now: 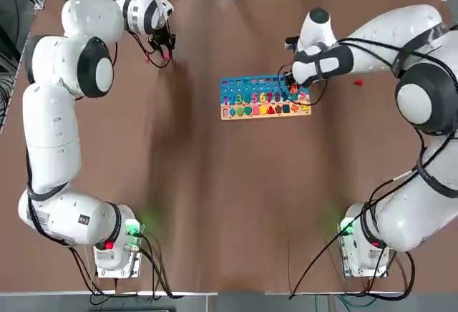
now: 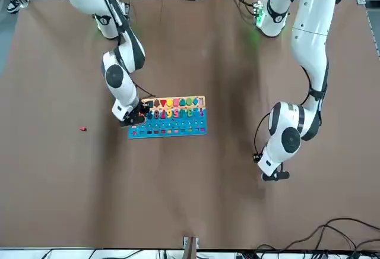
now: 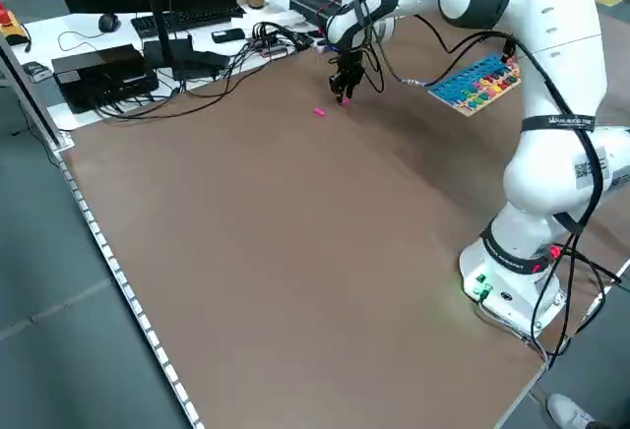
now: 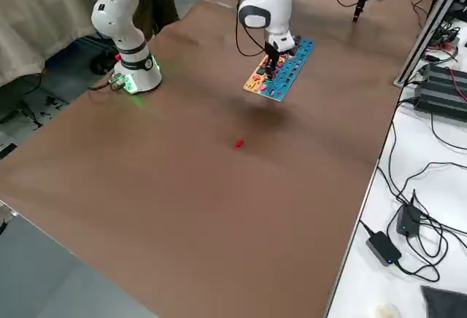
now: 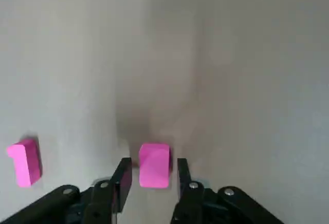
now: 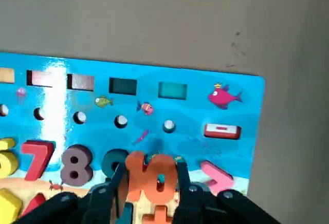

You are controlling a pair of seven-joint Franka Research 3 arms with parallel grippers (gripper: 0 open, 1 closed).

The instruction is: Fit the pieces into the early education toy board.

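Note:
The early education toy board [image 1: 252,83] lies flat mid-table, blue at the far side with a pale wooden strip nearer me. My right gripper [image 1: 292,91] hovers over its right end, shut on an orange piece [image 6: 150,180] just above the number row. A red piece [image 1: 358,81] lies on the table to the right of the board. Far off at the back left, my left gripper [image 1: 163,49] is low over the table. Its open fingers straddle a pink piece [image 5: 154,165] with a small gap on each side. A second pink piece [image 5: 24,162] lies close by.
The brown table [image 1: 229,205] is ringed by cables, a monitor and boxes [image 3: 148,45] on a bench beyond its far edge. The two arm bases [image 1: 114,255] stand at the near corners.

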